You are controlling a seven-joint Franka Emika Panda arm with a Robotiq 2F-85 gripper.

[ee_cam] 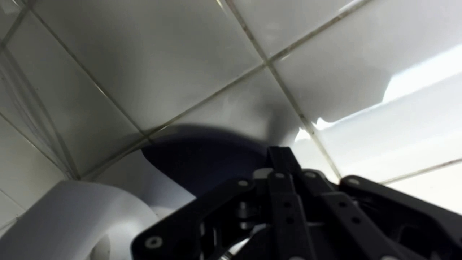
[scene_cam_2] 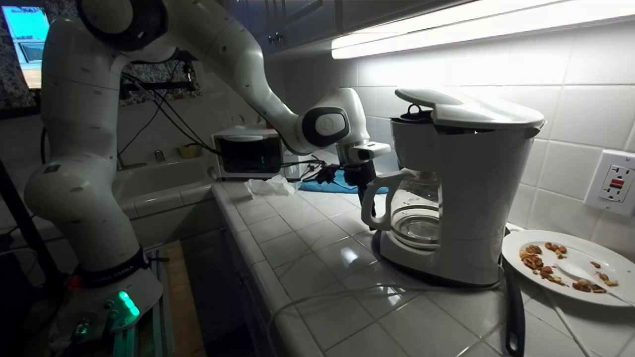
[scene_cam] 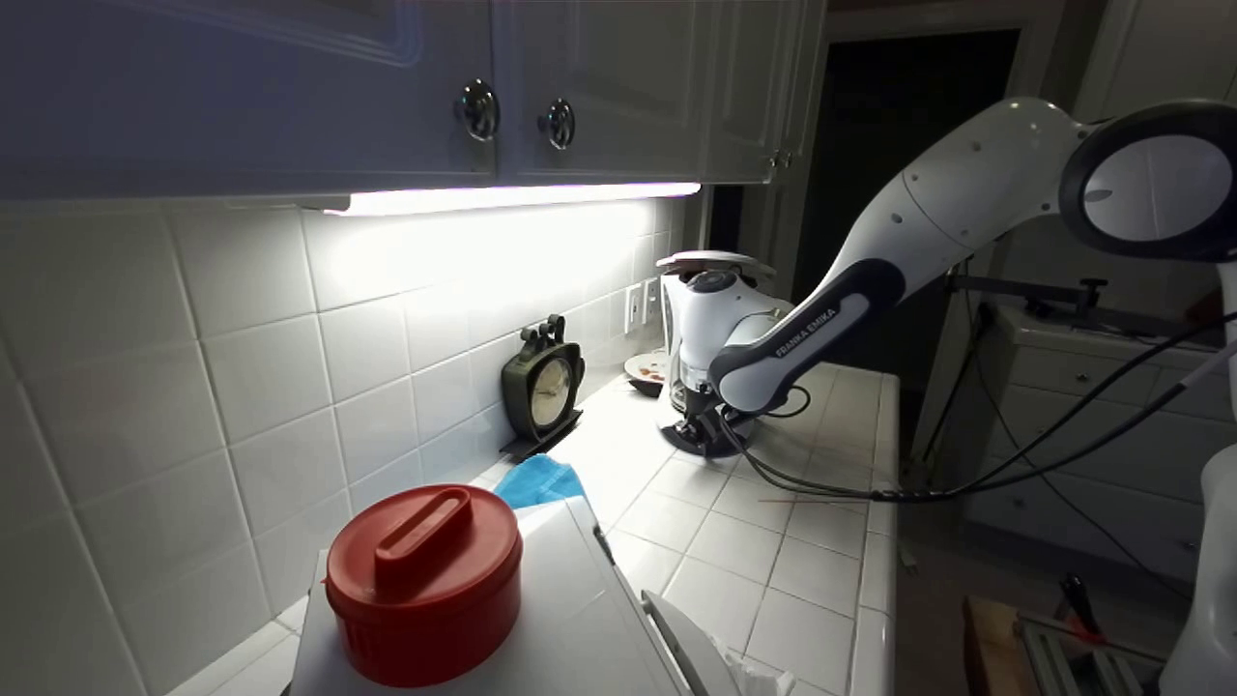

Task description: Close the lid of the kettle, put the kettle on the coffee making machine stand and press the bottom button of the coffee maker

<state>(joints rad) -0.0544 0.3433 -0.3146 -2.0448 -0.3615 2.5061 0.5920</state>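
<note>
Gripper [ee_cam: 283, 154] pressed together. In an exterior view, coffee maker [scene_cam_2: 478, 213] partly hides carafe [scene_cam_2: 415, 220]; carafe's handle [scene_cam_2: 368, 210], at nine o'clock, partly masks the gripper.

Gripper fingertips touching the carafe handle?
Apart. The wrist view shows a gap between the fingertips and the white carafe handle, with the dark base plate visible between them.

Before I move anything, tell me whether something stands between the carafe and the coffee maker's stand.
Nothing visible does: the carafe appears already seated in the coffee maker, on its stand. The shut gripper is beside the carafe's handle.
</note>
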